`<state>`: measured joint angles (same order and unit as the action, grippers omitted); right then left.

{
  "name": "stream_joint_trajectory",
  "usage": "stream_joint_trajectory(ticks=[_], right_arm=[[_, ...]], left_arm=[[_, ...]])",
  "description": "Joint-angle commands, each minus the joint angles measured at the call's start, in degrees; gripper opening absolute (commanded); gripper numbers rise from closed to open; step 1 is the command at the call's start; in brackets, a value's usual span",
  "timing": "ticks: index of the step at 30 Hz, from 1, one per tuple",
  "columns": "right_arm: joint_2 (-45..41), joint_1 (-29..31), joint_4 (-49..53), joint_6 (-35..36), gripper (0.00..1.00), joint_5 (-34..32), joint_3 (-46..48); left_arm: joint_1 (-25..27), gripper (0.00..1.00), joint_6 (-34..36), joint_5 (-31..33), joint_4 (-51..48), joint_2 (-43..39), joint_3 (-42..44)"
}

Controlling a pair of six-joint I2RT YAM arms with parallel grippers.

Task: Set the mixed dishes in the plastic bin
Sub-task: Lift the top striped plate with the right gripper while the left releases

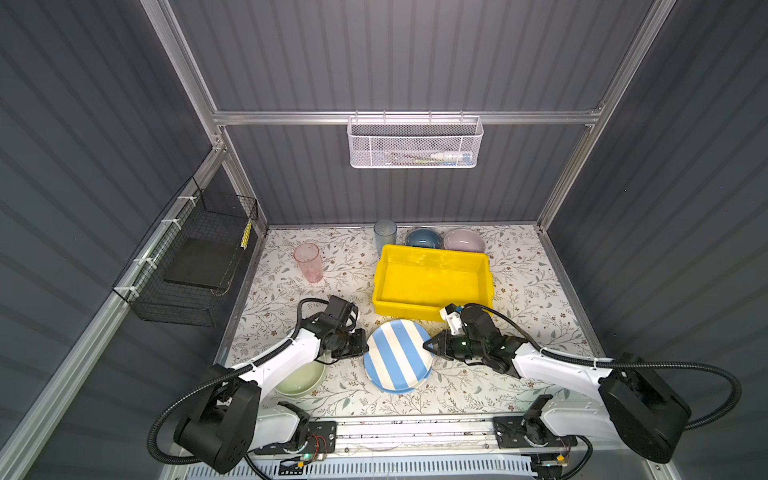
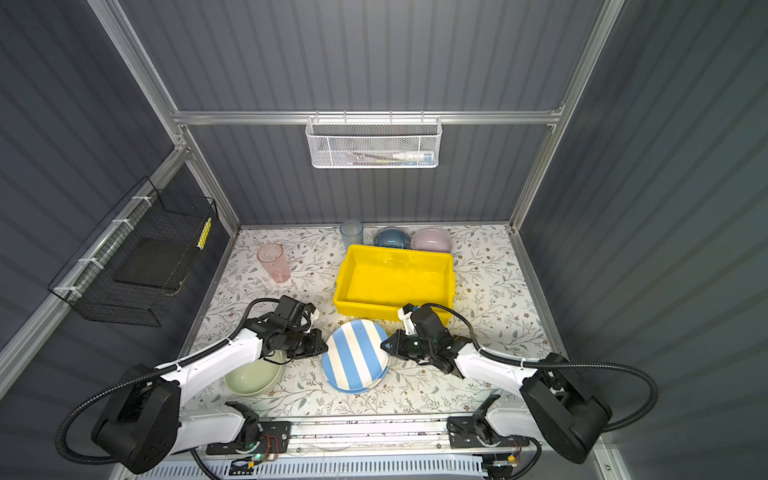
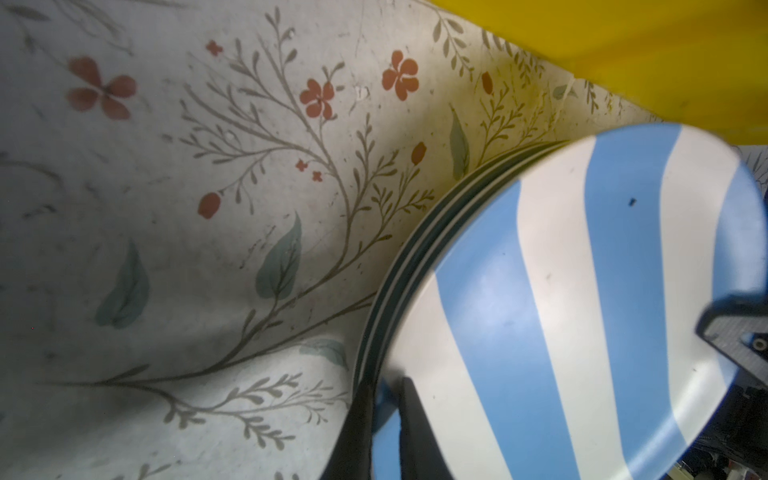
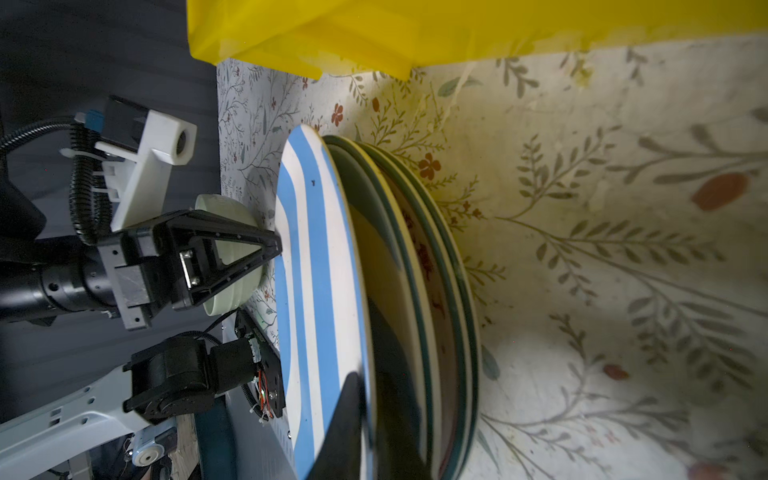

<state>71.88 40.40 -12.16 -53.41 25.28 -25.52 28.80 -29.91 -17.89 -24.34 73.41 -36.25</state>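
I have the striped plate (image 1: 398, 356) between both arms, just in front of the yellow bin (image 1: 409, 309) on the flowered worktop (image 1: 519, 266). The left claw (image 1: 365, 348) sits at the plate's left edge. In the left wrist view its two dark fingers (image 3: 415, 432) have the blue rim between them but are opening, so I read it as letting go of the plate. The right claw (image 1: 425, 345) meets the opposite edge with its tips drawn together on the rim. In the right wrist view one finger lies over the striped face, and the plate is tilted up off the other plates (image 4: 449, 291) stacked beneath it, with the gap wider at my right claw's side. The stack rests flat on the worktop, close to the bin's near wall but apart from it. The green bowl (image 1: 299, 380) lies under the left arm. The pink tumbler (image 1: 308, 257) stands left of the bin. The blue tumbler (image 1: 385, 235), blue bowl (image 1: 423, 239) and lilac bowl (image 1: 464, 241) stand behind it.
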Motion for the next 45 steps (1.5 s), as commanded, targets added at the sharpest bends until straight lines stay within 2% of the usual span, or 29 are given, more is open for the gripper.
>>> stream_joint_trajectory(ticks=[1, 9, 11, 14, 16, 20, 24, 31, 38, 45], right_arm=[[-2.4, 0.8, 2.5, 0.9, 0.01, 0.6, -1.2], [-7.4, 0.8, 13.3, 3.6, 0.0, -2.5, -3.9], [-10.0, 0.9, 15.5, 4.2, 0.0, -2.9, -4.7], [-12.1, 0.8, 17.9, 5.0, 0.0, -3.7, -5.6], [-13.4, 0.8, 19.5, 5.6, 0.0, -3.8, -6.2], [-15.6, 0.6, 25.6, 8.2, 0.0, -5.0, -9.6], [-17.8, -0.1, 33.9, 10.9, 0.0, -11.6, -14.7], [-20.3, -7.4, 41.6, 15.3, 0.0, -14.1, -24.0], [-16.0, -15.6, 42.1, 18.9, 0.0, -14.6, -31.9], [-8.2, -21.2, 38.2, 20.3, 0.0, -11.6, -38.0]], left_arm=[[0.5, 0.18, -0.5, 0.2, -2.7, -0.3, 0.1], [0.5, 0.35, 1.6, 2.6, -9.5, -2.3, -5.5], [0.5, 0.4, 2.4, 4.3, -11.7, -2.6, -7.9], [0.3, 0.53, 4.4, 6.3, -14.6, -2.1, -12.2], [0.0, 0.57, 5.9, 7.7, -16.0, -0.7, -16.0], [-0.8, 0.57, 7.2, 7.6, -14.5, 2.8, -21.7], [-2.5, 0.55, 8.8, 8.5, -12.8, 7.5, -26.7], [-4.8, 0.49, 11.5, 9.4, -10.4, 15.3, -33.3], [-5.9, 0.48, 13.6, 7.2, -10.3, 21.8, -38.2], [-5.9, 0.44, 14.6, 5.0, -10.0, 26.4, -41.9]])
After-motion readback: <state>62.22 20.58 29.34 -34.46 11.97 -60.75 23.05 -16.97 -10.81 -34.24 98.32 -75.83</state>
